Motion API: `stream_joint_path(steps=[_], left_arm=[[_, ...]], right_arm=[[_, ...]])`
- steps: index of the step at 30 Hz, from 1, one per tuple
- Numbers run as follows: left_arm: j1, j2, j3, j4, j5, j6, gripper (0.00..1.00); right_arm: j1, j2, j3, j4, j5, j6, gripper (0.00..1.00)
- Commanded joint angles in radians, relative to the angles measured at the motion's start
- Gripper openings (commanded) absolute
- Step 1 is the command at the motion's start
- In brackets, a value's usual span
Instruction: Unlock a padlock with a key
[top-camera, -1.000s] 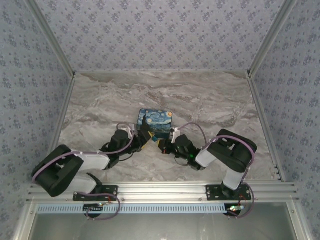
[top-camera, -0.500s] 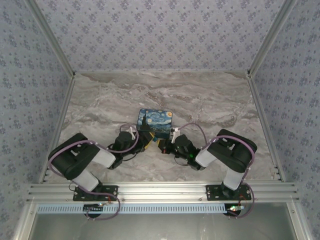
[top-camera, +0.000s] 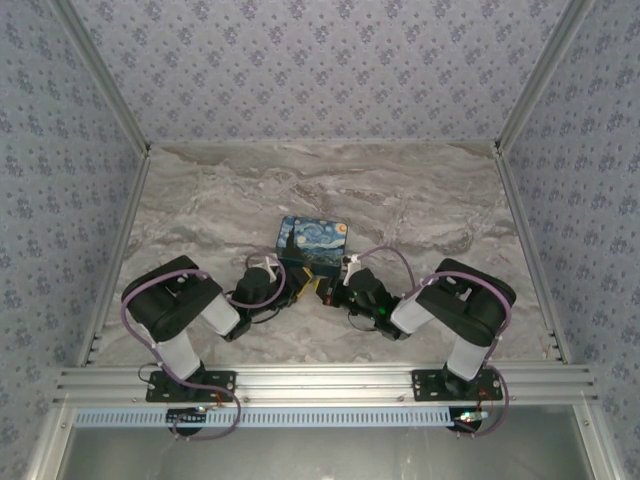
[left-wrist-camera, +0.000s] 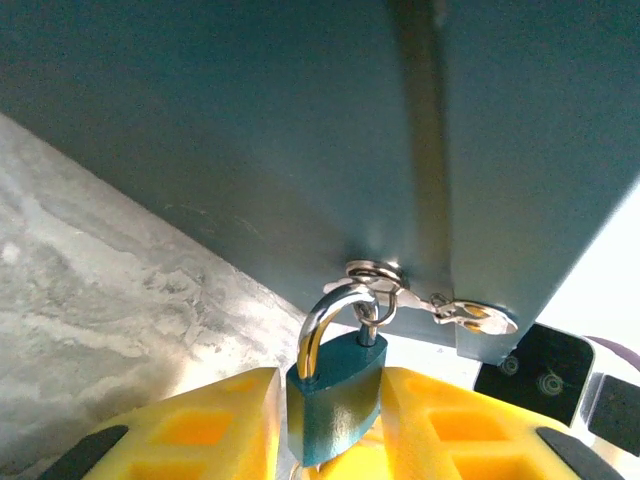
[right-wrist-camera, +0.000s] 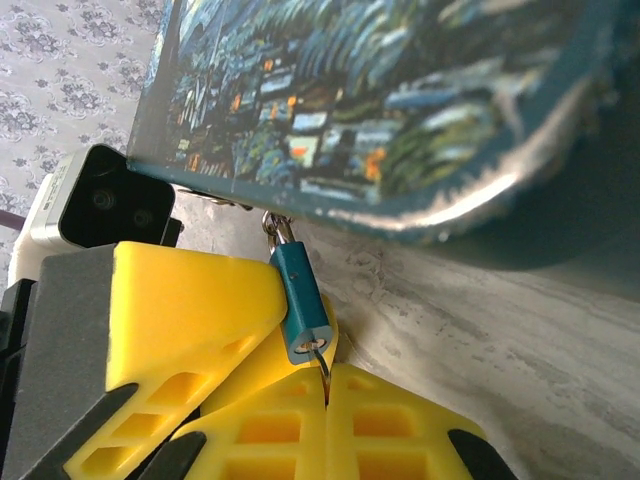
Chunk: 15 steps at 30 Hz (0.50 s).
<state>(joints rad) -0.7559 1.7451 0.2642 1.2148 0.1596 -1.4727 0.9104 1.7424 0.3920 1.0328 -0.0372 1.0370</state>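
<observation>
In the left wrist view the small teal padlock (left-wrist-camera: 338, 390) hangs by its silvery shackle (left-wrist-camera: 318, 322) from a ring on the box's (left-wrist-camera: 250, 130) front wall. My left gripper (left-wrist-camera: 330, 405) is closing on the padlock, one yellow finger on each side of its body. Seen from the right wrist, the padlock (right-wrist-camera: 300, 300) tilts down from the Starry Night box (right-wrist-camera: 400, 90). A thin metal key (right-wrist-camera: 322, 360) enters its bottom keyhole. My right gripper (right-wrist-camera: 327, 385) is shut on the key. From above, both grippers meet at the box's (top-camera: 313, 245) near edge.
A silver hasp clasp (left-wrist-camera: 470, 315) sticks out beside the ring. Marble tabletop (top-camera: 430, 200) stretches behind and beside the box, and patterned walls enclose it on three sides. The left arm's finger (right-wrist-camera: 190, 310) sits close against my right gripper's fingers.
The left arm has folded in, its elbow swinging right and up, and its jaws have narrowed around the padlock. The right arm has hardly moved, and the box has shifted slightly right.
</observation>
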Motion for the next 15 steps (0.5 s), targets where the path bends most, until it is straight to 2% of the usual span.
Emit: stream_joint_path(steps=[1, 15], left_arm=[[-0.011, 0.017, 0.017, 0.042, -0.021, -0.008, 0.30], [-0.018, -0.011, 0.027, 0.004, -0.031, 0.026, 0.18]], right_arm=[[0.007, -0.024, 0.018, -0.012, 0.000, 0.032, 0.00], [0.004, -0.051, 0.007, -0.035, 0.006, 0.051, 0.03]])
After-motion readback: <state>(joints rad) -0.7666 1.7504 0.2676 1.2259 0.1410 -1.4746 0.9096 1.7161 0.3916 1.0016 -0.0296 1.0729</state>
